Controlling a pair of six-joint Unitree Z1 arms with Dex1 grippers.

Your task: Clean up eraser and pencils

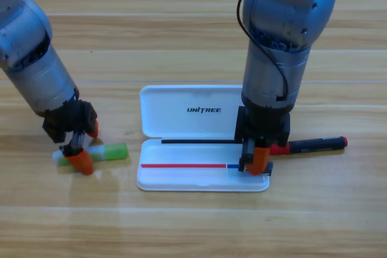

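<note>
Open white case (199, 149) lies mid-desk; the right end effector (259, 160) sits at its right end, grip state unclear. Behind it, the red-capped black marker (314, 145). Leftward, the left end effector (81, 149) straddles the green-whitish pen (112, 152).

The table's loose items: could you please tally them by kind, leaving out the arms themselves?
Pens: 2, a green and whitish pen straddled by the left end effector, and a red-and-black marker by the right end effector.
Cases: 1, the open white UNITREE case.
Erasers: 1, at the right end effector.
Total: 4.
</note>
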